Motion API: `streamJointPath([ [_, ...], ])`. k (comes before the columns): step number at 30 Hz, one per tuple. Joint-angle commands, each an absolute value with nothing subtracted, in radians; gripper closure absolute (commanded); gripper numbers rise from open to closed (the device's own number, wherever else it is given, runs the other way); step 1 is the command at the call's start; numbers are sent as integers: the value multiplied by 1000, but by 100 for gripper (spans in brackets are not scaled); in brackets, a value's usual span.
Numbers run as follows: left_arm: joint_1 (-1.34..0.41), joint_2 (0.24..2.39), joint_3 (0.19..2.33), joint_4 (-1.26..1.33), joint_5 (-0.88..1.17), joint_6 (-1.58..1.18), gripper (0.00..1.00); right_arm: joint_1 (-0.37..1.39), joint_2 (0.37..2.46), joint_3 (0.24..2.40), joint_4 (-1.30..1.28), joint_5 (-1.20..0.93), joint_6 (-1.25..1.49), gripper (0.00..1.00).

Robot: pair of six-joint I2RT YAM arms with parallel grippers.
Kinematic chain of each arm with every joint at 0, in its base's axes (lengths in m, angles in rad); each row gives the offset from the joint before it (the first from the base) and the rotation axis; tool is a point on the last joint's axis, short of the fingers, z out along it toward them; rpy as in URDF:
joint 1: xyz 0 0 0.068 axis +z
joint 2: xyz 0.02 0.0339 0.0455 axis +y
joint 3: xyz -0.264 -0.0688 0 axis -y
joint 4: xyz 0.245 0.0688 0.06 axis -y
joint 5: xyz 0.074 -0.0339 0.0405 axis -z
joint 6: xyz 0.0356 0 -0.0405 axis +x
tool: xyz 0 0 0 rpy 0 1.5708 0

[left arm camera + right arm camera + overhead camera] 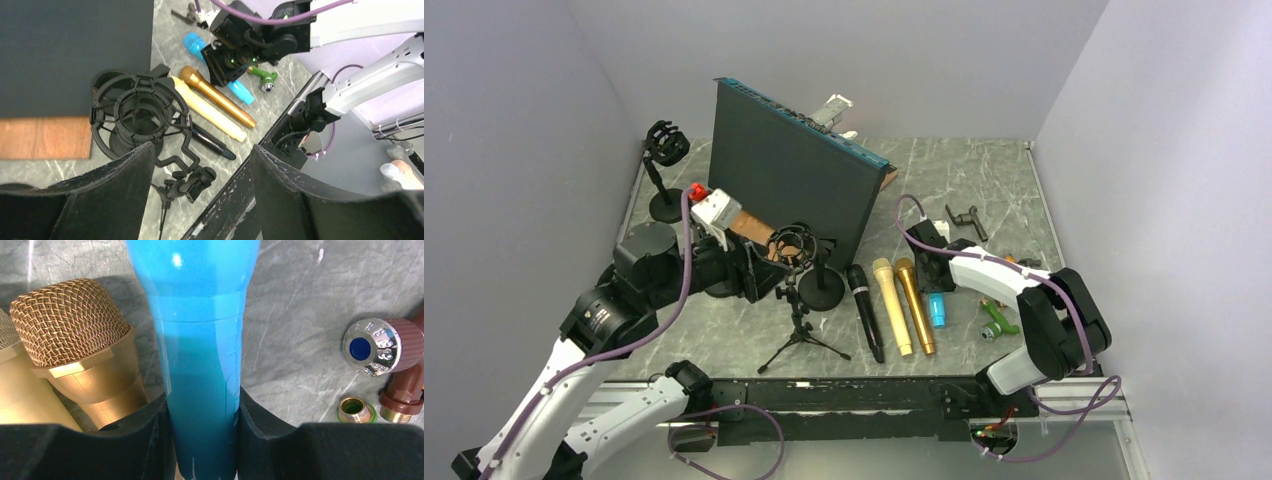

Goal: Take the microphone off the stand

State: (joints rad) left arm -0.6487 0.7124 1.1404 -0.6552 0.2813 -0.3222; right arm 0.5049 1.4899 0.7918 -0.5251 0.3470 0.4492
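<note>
The black tripod stand (801, 335) carries an empty shock mount (795, 245), which also shows in the left wrist view (135, 112). My left gripper (766, 266) is open and empty just left of the mount, which sits beyond its fingertips (202, 165). A black (865, 312), a cream (891, 305) and a gold microphone (915, 305) lie side by side on the table. My right gripper (931, 262) is shut on a blue microphone (200, 340) next to the gold one (70, 320), low at the table; its tail shows in the top view (937, 310).
A dark upright panel (794, 180) stands behind the stand. A second stand with a shock mount (665, 148) is at the back left. A round stand base (825, 290), a green fitting (996, 325), a black fitting (969, 218) and a maroon valve (382, 345) lie nearby.
</note>
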Motion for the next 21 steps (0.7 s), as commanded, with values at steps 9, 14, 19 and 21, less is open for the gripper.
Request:
streamJointPath([
  [9,-643,700,1103,-707,296,-394,27,490,1453,781,-474,333,458,49],
  [14,-644,731,1079,-703,356,-410,32,488,1444,776,-466,322,452,41],
  [19,-643,758,1059,-700,372,-413,33,489,1414,761,-450,304,446,39],
  [21,-644,763,1054,-702,366,-401,34,489,1378,757,-445,299,437,39],
])
